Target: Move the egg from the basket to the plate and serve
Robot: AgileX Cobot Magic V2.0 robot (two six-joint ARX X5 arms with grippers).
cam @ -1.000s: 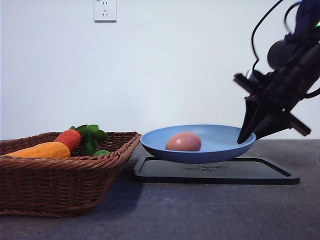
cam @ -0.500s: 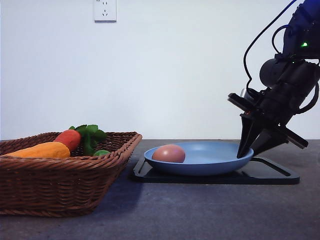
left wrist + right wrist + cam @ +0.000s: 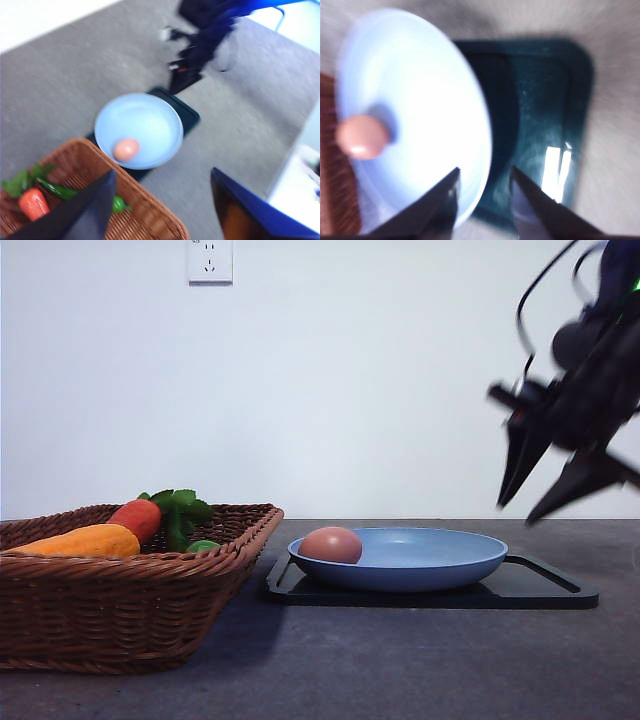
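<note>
Judging from how things lay, I took the serving step as all but done. The egg [image 3: 331, 544] sat in the plate [image 3: 440, 560], close against the rim on the side nearest the basket [image 3: 120, 610], and the plate rested on the black tray [image 3: 545, 590] toward the right side of the tabletop [image 3: 400, 670]. The basket stood at the tabletop's left edge, just beside the tray's near-left corner, holding the orange and red vegetables [image 3: 100, 533] and some green leaves [image 3: 180, 508], with no egg that I could see in it.

My right gripper [image 3: 549, 502] hung above the plate's right rim, clear of it, its two fingers spread apart and gripping nothing; it was smeared with motion blur in the front view. From its own wrist camera I saw the fingertips [image 3: 451, 186] apart over the plate's edge, tray beneath. The left gripper [image 3: 165, 197] hung high above the basket's corner, wide open and empty, looking down on plate and egg.

My reading was that the next move called for drawing the right arm up and back without clipping the rim, since the egg lay near the edge and could roll if the plate were nudged.
</note>
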